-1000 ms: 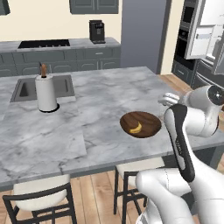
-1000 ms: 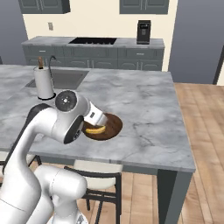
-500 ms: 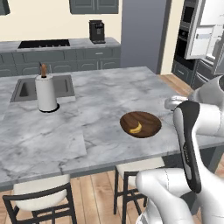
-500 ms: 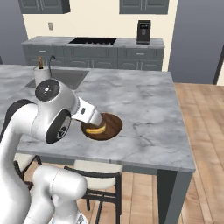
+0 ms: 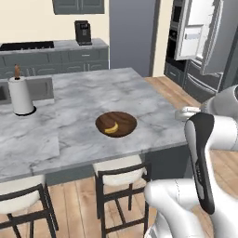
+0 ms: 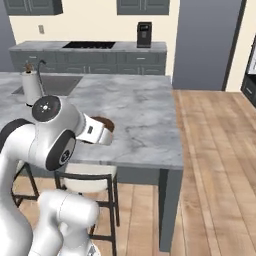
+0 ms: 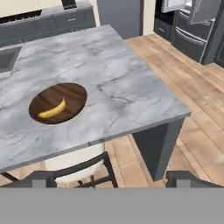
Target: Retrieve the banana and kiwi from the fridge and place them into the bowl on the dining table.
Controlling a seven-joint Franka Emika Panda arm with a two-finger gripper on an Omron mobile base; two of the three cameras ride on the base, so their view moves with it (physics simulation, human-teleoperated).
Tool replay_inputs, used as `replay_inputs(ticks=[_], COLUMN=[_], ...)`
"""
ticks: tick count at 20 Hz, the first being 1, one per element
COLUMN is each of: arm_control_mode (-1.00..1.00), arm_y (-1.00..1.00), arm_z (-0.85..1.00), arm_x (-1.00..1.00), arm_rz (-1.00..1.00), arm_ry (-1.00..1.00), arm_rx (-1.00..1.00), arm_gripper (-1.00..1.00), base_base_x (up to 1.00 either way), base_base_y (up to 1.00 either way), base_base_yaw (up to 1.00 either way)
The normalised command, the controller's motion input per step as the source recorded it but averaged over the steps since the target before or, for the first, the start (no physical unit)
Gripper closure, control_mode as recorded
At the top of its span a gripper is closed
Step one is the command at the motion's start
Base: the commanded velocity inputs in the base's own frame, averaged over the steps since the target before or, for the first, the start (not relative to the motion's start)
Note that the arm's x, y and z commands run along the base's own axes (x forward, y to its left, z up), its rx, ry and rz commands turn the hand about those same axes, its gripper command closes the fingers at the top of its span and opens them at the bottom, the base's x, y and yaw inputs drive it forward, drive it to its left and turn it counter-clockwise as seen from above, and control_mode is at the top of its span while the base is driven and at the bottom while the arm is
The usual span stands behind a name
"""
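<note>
- The banana lies inside the bowl, curved side down, on the marble worktop near its front edge; the same pair shows in the left base view, banana in bowl.
- The kiwi cannot be seen in these frames; judging from the task, it is probably inside the fridge, whose door stands open at the far right.
- The jaws are spread wide, the two dark tips well apart at the bottom of the hand view, with nothing between them.
- In the right base view the hand sits at the worktop's near edge, beside the bowl.
- Handling, as a judgement: a kiwi is light, small and roundish, with fuzzy skin that should offer some grip, yet it can roll away if nudged.
- It is soft under the skin, so a gentle squeeze across its widest middle seems best, with the tips level on both sides.
- The banana, already placed, needs no further hold.
- Stools stand tucked under the worktop, near the arm's path.
</note>
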Motion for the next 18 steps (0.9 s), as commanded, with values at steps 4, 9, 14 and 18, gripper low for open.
replay_inputs(ticks=[4, 9, 14, 18], arm_control_mode=[1.00, 1.00, 1.00, 1.00], arm_y=[0.00, 0.00, 0.00, 0.00], arm_z=[0.00, 0.00, 0.00, 0.00], arm_x=[0.00, 0.00, 0.00, 0.00], arm_rz=[0.00, 0.00, 0.00, 0.00], arm_ry=[0.00, 0.00, 0.00, 0.00], arm_rx=[0.00, 0.00, 0.00, 0.00], arm_gripper=[-1.00, -1.00, -1.00, -1.00], base_base_x=[0.13, 0.53, 0.90, 1.00], base_base_y=[-1.00, -1.00, -1.00, -1.00], base_base_yaw=[-0.16, -0.02, 0.05, 0.16])
